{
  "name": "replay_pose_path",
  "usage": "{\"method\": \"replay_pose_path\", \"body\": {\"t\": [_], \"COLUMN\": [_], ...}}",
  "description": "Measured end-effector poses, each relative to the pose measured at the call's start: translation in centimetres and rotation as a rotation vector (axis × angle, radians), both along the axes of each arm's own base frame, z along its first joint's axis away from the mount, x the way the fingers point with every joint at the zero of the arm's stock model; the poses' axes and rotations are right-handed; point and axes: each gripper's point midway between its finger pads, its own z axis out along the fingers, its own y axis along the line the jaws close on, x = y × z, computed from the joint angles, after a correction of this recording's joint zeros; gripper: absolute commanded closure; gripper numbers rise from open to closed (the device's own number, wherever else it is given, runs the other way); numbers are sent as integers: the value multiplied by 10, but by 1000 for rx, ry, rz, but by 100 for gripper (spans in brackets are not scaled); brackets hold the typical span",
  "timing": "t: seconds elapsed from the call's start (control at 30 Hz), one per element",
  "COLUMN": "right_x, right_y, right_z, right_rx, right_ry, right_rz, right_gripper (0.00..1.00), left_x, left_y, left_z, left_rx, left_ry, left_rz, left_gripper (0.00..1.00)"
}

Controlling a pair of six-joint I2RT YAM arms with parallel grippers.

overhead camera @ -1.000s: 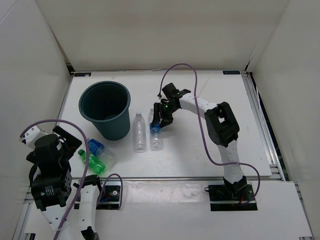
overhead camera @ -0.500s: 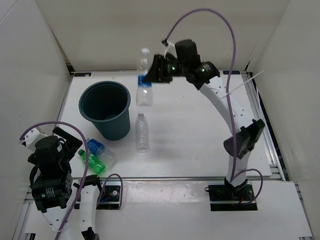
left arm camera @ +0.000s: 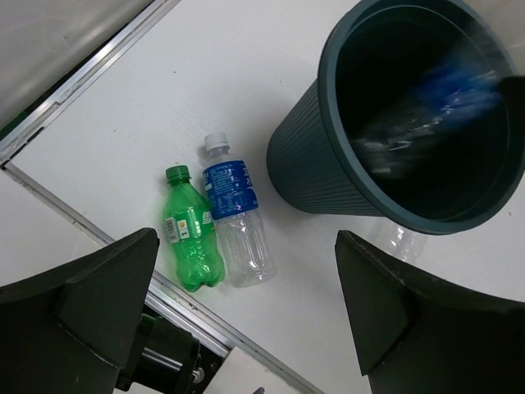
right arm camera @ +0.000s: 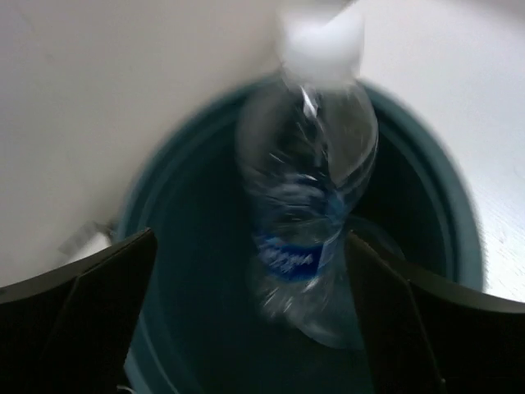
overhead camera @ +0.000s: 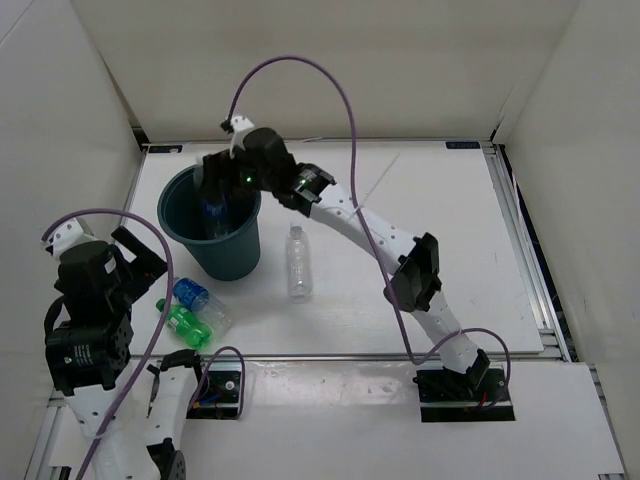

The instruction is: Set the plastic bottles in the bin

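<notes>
The bin (overhead camera: 228,260) stands upright on the white table (overhead camera: 420,200), and the right gripper (overhead camera: 212,185) hangs over its open mouth. Between its fingers is a blurred bottle (right arm camera: 308,205), clear with a blue label and a pale smear at its upper end. Its lower part is down inside the rim. The fingers are spread wide, with a plain gap between the bottle and the left-hand finger in the wrist view, so they are not pinching it. The rest of the bin's inside is too dark to make out.

That makes four bottles. Besides the one at the bin, a clear bottle (overhead camera: 297,262) lies on the table just to the right of the bin. A green bottle (left arm camera: 190,238) and a white-capped blue-labelled bottle (left arm camera: 234,213) lie side by side, touching, near the bin's foot on the left arm's side.

The left gripper (left arm camera: 246,242) hovers above that pair, its fingers spread and holding nothing.
</notes>
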Motion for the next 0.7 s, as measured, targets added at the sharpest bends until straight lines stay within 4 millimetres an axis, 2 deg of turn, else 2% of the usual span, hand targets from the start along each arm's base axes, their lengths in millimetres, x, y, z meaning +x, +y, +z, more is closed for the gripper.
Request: {"method": "replay_pose_path", "body": {"t": [0.07,0.1,0.17,0.2,0.23,0.27,0.33,0.4,0.43,0.47,0.5,0.57,0.67,0.7], "right_x": [-12,-17,-26,-29,-30,-28,-15,2,10,18,20,16,7,1], "right_y": [8,7,-11,-27,-45,-71,-132,-192,-219,-239,-252,-254,-235,-229], "right_z": [-25,-29,-25,-15,-2,17,62,96,102,97,88,43,-63,-105], "right_rx": [-76,-100,-141,-144,-133,-115,-47,18,32,26,11,-67,-238,-308], "right_ry": [-14,-24,-28,-21,-13,-2,8,12,17,31,51,134,336,422], "right_rz": [-4,-15,-57,-84,-111,-147,-251,-356,-401,-434,-449,-416,-301,-262], "right_gripper": [1,1,1,1,1,1,1,1,1,1,1,1,1,1], "left_x": [6,8,10,10,9,8,3,-6,-10,-15,-18,-25,-27,-26], "left_y": [-1,-2,-2,-2,-2,-3,-3,-2,-2,-2,-2,-1,2,2], "left_z": [4,6,10,12,13,13,11,3,-3,-9,-14,-24,-29,-29], "left_rx": [-3,-4,-4,-5,-5,-7,-13,-21,-27,-35,-41,-52,-58,-60], "left_ry": [6,4,-1,-6,-13,-20,-45,-61,-68,-71,-73,-72,-70,-68], "left_rz": [-15,-20,-25,-24,-22,-18,-4,17,27,40,52,77,106,112], "left_gripper": [0,0,0,0,0,0,0,0,0,0,0,0,0,0]}}
